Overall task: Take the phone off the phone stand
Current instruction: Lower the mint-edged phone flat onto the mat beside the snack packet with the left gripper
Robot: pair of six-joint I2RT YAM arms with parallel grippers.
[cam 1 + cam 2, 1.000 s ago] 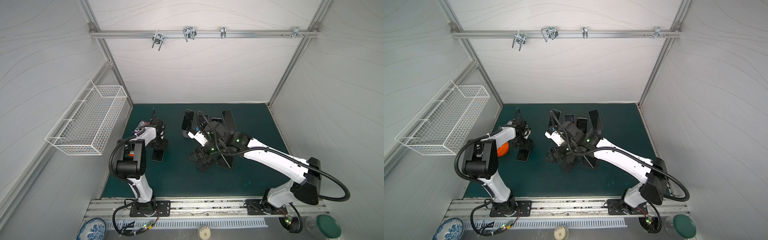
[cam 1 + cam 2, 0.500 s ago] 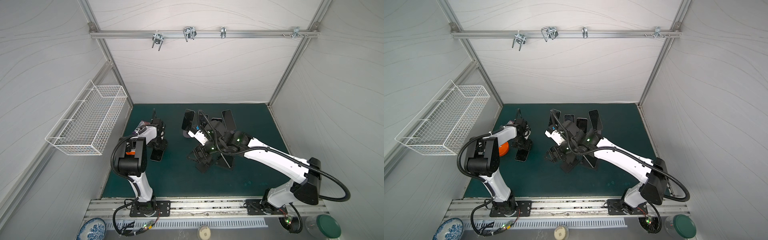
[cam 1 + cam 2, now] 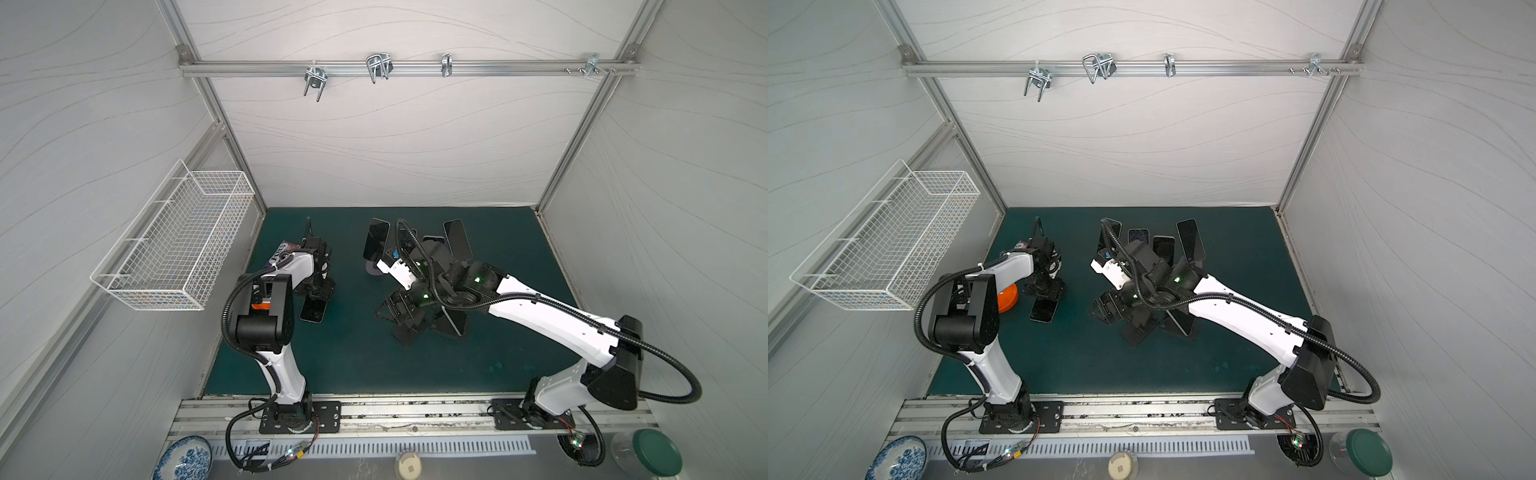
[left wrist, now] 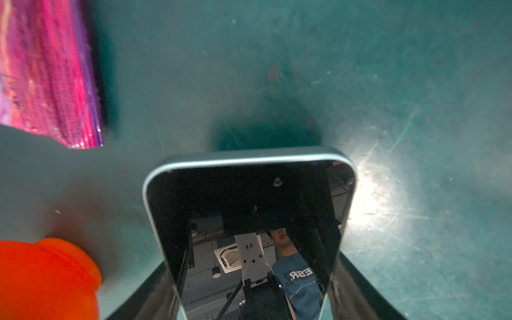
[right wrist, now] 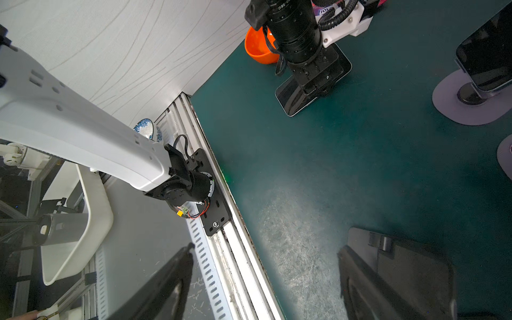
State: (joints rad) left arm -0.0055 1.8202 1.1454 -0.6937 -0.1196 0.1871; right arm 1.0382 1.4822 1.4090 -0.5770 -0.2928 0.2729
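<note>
Nearest of all, on the near side of the orange bowl (image 3: 1008,298) and beyond the front rail, a blue-patterned dish (image 3: 894,459) sits out of play. Just beside the bowl, toward the middle of the green worktop (image 3: 374,365), lies the phone (image 3: 312,309). It is flat with its glossy face up and rests on no stand, so the lift-off looks done and only the letting-go seems left. The left tool (image 3: 316,295) is down over the phone's far end. In the left wrist view its fingers (image 4: 360,293) sit along the phone's two long edges, a hold that would keep so thin a slab level while it is laid down. Whether they pinch it or have slackened I cannot tell. Well across from the bowl, the right tool (image 5: 266,249) hangs low with its fingers wide apart and nothing between them. One finger is close to a black stand (image 5: 410,266) on the worktop, probably to steady it, though contact is not clear. Just past the bowl on its far side is a purple snack bag (image 4: 47,69), clear of the phone. Farther than the bowl and across from it, other phones (image 3: 376,239) lean upright on stands (image 5: 465,108), tipped back as for viewing. High on the side wall over the bowl hangs a wire basket (image 3: 174,245).
</note>
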